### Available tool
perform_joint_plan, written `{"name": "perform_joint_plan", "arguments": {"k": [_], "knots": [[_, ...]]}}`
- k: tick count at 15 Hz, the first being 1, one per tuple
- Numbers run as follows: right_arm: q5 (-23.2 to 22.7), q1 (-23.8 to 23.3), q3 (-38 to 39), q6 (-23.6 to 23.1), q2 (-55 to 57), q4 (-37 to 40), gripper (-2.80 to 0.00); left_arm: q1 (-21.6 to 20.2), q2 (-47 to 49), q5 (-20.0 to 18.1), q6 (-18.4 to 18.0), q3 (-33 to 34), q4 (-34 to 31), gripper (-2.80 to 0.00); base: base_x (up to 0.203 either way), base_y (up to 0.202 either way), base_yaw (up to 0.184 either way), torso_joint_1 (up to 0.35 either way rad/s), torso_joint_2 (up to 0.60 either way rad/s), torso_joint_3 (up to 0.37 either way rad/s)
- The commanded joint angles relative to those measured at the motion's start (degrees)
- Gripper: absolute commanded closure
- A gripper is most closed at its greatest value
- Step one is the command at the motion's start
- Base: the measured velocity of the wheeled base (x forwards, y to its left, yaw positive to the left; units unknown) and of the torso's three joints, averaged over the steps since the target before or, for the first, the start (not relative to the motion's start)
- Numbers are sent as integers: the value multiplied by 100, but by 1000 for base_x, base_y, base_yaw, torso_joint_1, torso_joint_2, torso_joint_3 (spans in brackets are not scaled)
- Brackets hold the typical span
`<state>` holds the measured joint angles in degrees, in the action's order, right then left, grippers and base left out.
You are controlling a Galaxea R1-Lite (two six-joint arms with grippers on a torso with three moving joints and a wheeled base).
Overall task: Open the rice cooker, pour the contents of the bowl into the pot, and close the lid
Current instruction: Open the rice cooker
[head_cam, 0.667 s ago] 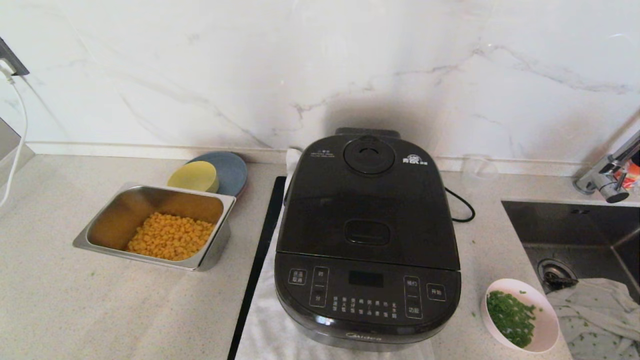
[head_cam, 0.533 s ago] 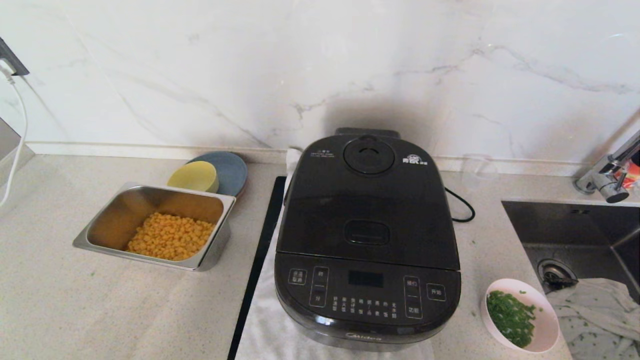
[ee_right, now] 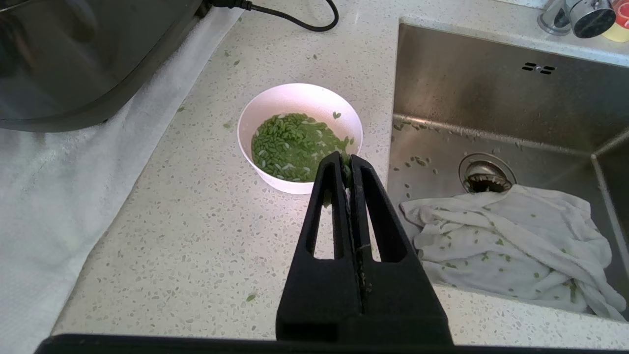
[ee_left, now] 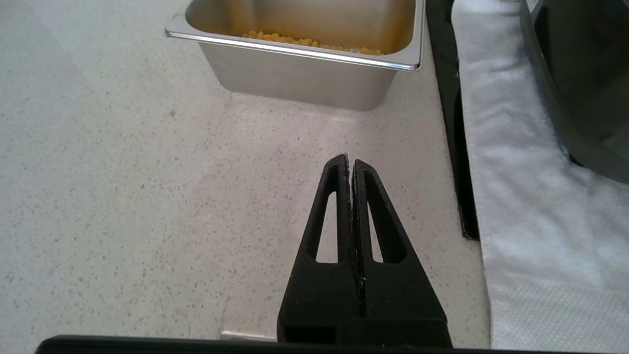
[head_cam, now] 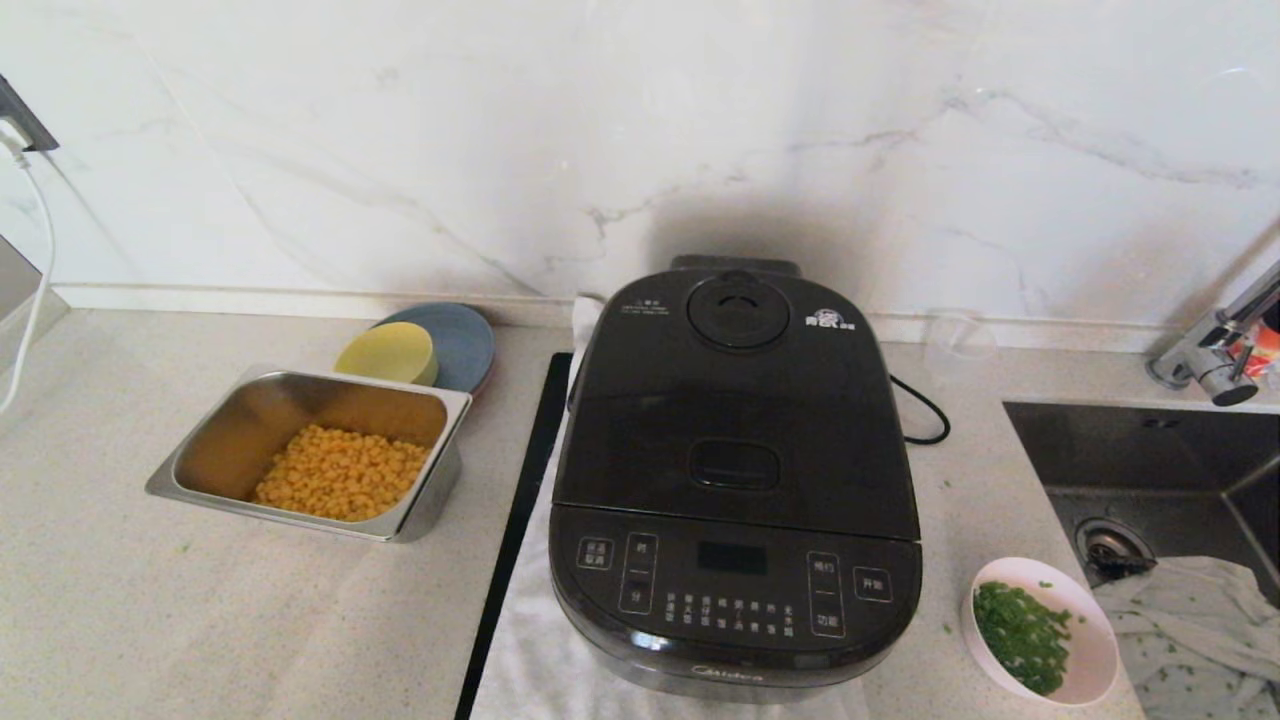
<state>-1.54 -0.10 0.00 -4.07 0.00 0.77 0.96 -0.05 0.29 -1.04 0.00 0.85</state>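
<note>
Counter (head_cam: 130, 600): speckled pale stone, running from the left wall socket to the sink.
Sink (head_cam: 1150, 450): steel basin at the right, with a crumpled white cloth (ee_right: 511, 236) lying in it by the drain.
Cooker (head_cam: 735, 480): black, standing mid-counter on a white towel (head_cam: 530, 650), control panel facing the robot.
Lid (head_cam: 735, 400): down flat on the cooker, so the pot is hidden.
Tray (head_cam: 310, 450): steel, left of the cooker, with yellow corn heaped in its near half.
Plate (head_cam: 465, 340): blue, behind the tray, with a yellow bowl (head_cam: 385, 355) on it.
Bowl (ee_right: 300, 137): pale pink, upright on the counter between the cooker's front right corner and the sink.
Contents (ee_right: 295, 147): chopped green bits, filling the bowl's bottom; a few lie scattered on the counter and in the sink.
Left gripper (ee_left: 350, 164): above bare counter near the tray, fingers pressed together, holding nothing.
Right gripper (ee_right: 346, 162): above the counter on the bowl's near side, fingers pressed together, holding nothing.
</note>
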Motion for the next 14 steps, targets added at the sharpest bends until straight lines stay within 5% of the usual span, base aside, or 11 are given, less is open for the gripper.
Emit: {"name": "perform_joint_plan", "arguments": {"k": [1,4,8,14], "knots": [[-5,1,0,-6,-9,-6,0,0,-5,10,12,32,-47,0,0,0,0,0,0,0],[-5,1,0,-6,-6,-3,0,0,187,14,-286,-553,-77,0,0,0,0,0,0,0],[-5,1,0,-6,-2,-4,0,10,1878,-116,-430,-1858,-38,0,0,0,0,0,0,0],[-5,1,0,-6,0,1,0,101,5379,-1315,866,-4883,-151,0,0,0,0,0,0,0]]}}
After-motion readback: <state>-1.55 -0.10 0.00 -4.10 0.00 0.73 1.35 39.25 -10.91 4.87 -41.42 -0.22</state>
